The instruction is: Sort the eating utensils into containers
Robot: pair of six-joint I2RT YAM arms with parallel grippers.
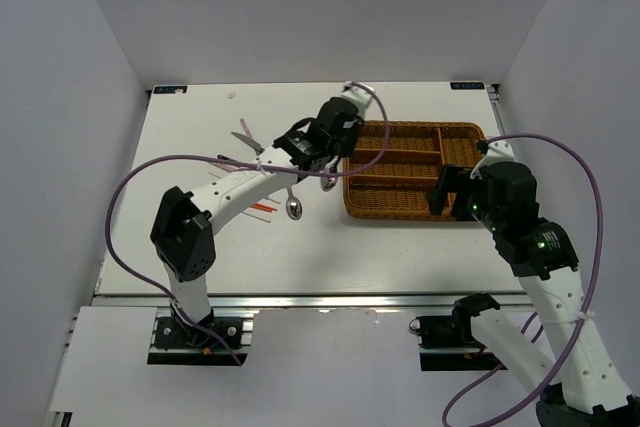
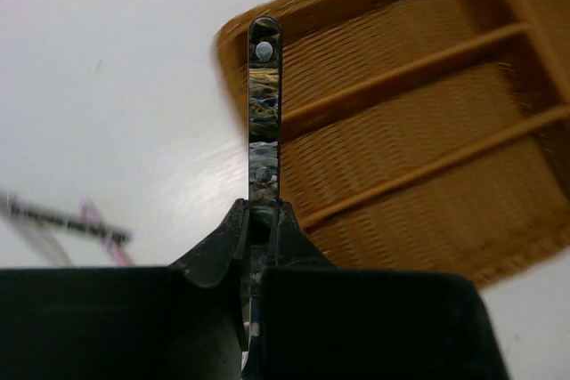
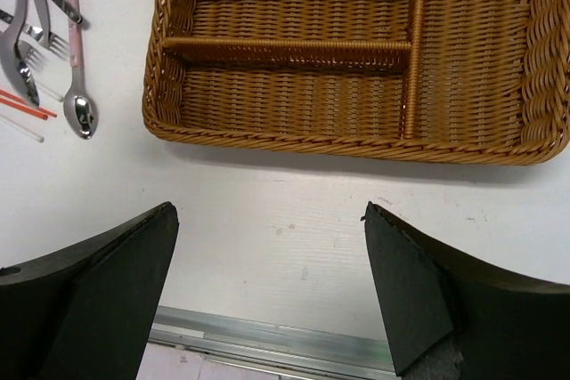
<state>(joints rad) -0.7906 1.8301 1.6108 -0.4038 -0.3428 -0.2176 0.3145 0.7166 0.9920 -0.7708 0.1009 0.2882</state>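
Left gripper [image 1: 318, 155] clamped on a dark-handled utensil [image 2: 264, 113] beside the tray [image 1: 410, 214]; right gripper [image 1: 441, 197] spread wide.

In the top view we see the left gripper at the tray's 9 o'clock end, with a pink-handled spoon [image 1: 293, 209] and red chopsticks [image 1: 263, 207] lying on the table [image 1: 400, 247] at its 7 o'clock; the right gripper hovers at the tray's 5 o'clock rim. In the left wrist view we find the fingers [image 2: 227, 238] pinched tight on the dark-handled utensil, its riveted handle pointing to 12 o'clock, its tip meeting the tray's [image 2: 401, 157] corner (above it or short of it, we cannot tell), outside every compartment. In the right wrist view the right gripper [image 3: 269, 211] stands wide apart over bare table, the tray [image 3: 356, 150] at 12 o'clock, the pink-handled spoon [image 3: 78, 86] and red chopsticks [image 3: 27, 106] at 10 o'clock.
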